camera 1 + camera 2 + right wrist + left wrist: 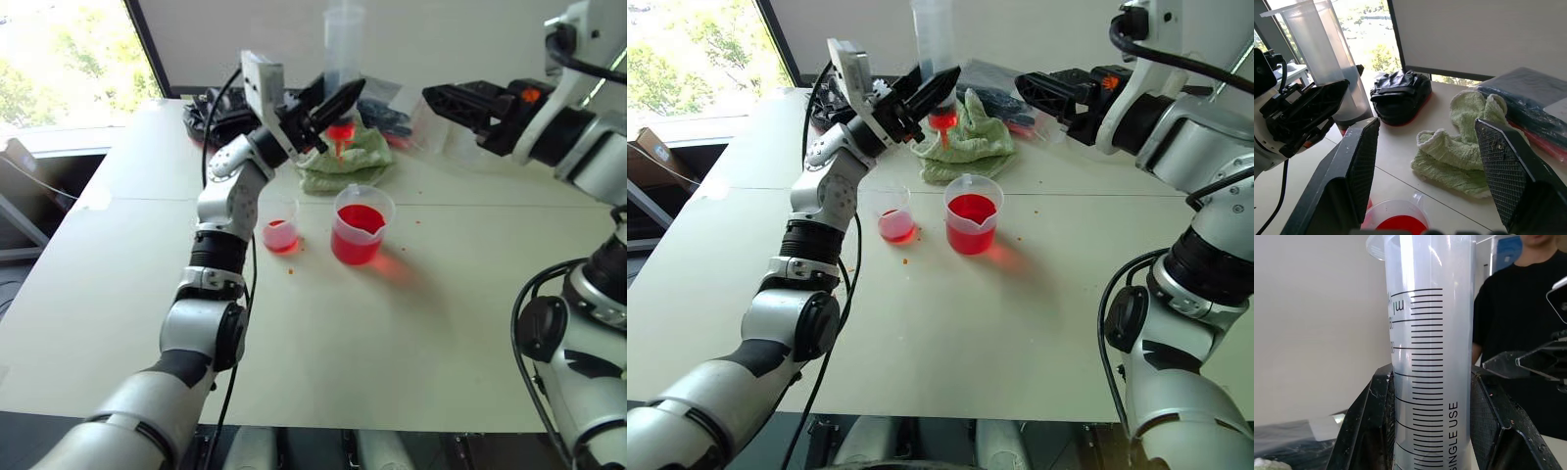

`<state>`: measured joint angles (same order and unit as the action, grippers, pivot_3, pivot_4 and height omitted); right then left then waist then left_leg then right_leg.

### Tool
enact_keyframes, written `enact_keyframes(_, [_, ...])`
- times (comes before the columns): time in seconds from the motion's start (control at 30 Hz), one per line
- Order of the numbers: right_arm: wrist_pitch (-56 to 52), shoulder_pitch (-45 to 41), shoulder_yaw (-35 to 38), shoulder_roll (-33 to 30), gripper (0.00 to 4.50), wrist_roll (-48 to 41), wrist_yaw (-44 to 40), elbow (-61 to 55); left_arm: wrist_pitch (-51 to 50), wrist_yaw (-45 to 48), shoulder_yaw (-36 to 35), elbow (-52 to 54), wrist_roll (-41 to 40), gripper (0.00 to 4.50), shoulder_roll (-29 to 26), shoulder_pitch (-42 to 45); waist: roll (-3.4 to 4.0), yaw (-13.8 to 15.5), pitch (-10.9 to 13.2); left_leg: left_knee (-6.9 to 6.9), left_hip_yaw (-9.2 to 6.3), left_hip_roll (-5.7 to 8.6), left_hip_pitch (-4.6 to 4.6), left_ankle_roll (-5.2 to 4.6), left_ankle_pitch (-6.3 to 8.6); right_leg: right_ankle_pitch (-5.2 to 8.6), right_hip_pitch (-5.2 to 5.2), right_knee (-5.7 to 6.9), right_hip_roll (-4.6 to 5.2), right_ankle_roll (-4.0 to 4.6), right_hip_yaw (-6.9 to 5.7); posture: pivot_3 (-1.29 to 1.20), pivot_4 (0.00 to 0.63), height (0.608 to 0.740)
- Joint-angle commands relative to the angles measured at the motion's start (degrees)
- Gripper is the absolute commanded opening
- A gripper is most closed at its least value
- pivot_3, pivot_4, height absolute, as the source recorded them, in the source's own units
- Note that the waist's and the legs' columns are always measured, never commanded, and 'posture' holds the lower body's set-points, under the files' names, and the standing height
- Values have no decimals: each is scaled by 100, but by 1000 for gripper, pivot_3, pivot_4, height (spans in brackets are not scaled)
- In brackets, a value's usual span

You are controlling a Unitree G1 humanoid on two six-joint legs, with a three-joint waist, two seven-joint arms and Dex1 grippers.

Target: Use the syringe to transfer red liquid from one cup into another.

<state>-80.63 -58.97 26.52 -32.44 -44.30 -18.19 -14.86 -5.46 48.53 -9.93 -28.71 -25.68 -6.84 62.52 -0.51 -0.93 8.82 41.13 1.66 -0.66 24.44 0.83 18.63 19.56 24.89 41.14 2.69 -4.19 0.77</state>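
Note:
My left gripper (338, 103) is shut on the barrel of the syringe (1430, 333), which it holds upright in the air. The short orange-red tip (339, 132) points down, above the green cloth and behind the cups. The barrel looks clear. My right gripper (1029, 86) hovers level to the right of the syringe, open with nothing between its fingers (1359, 161). Below on the table stands the spouted beaker (362, 227), about half full of red liquid (359, 220). To its left is the smaller cup (280, 230), with a little red-pink liquid at its bottom.
A crumpled green cloth (348, 157) lies behind the beaker, with a black bundle (1400, 93) and dark flat packets (1533, 98) at the table's back. Small red drops dot the white table (392, 333) around the cups. A person in a black shirt (1518, 308) stands beyond the table.

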Motion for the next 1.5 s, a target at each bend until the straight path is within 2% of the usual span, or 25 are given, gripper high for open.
enact_keyframes(0.03, [257, -46, -38, 17, 3175, -81, -38, 14, -298, -61, -77, 727, -198, 1391, -301, -170, 0, -12, 0, 0, 0, 0, 0, 0, 0, 0, 0, 0, 0, 0, 0, 0, 150, 711])
enact_keyframes(0.17, [466, -53, -230, 69, 3175, -58, -105, 183, -842, -100, -190, 1423, -432, 1391, -820, -618, 0, -31, 0, -1, 0, -2, -2, 1, -1, 0, 0, 1, -1, 0, 0, 0, 150, 711])
enact_keyframes(0.43, [132, -136, -644, -113, 3175, -1002, -1051, 39, -1206, -296, -75, 2340, -538, 1391, -1038, -1420, 0, 1, 0, 2, -2, -1, 0, 1, -1, 0, -1, 0, 0, 0, -2, 0, 150, 711])
enact_keyframes(0.67, [72, 27, -1452, -593, 3175, -1076, -1572, -147, -1100, -449, -48, 2345, -481, 1391, -1009, -1520, 0, -4, 0, 5, -3, -1, -1, 1, 0, 0, -4, -1, 0, 0, -2, 0, 150, 711])
enact_keyframes(1.0, [790, 167, -2336, -1174, 3175, -603, -2236, -344, -531, -403, 37, 2049, -206, 1391, -972, -1855, 0, -3, 0, 6, -3, -2, -2, 0, 0, 0, -4, -3, 0, 0, -2, 0, 150, 711])
enact_keyframes(1.13, [1006, -73, -2370, -1089, 3175, -426, -2229, -41, -158, -400, -11, 1857, -147, 1391, -854, -2031, -1, 2, 0, 8, -3, -2, -1, 0, 0, 0, -4, -3, 0, 0, -2, 0, 150, 711])
enact_keyframes(1.5, [1067, -1284, -2424, -163, 3175, 26, -1694, 1332, 360, -218, 74, 1625, -24, 1391, -804, -2341, 0, -12, 0, 8, -3, -3, -1, 1, 0, 0, -4, -2, 0, 0, -3, 0, 150, 711])
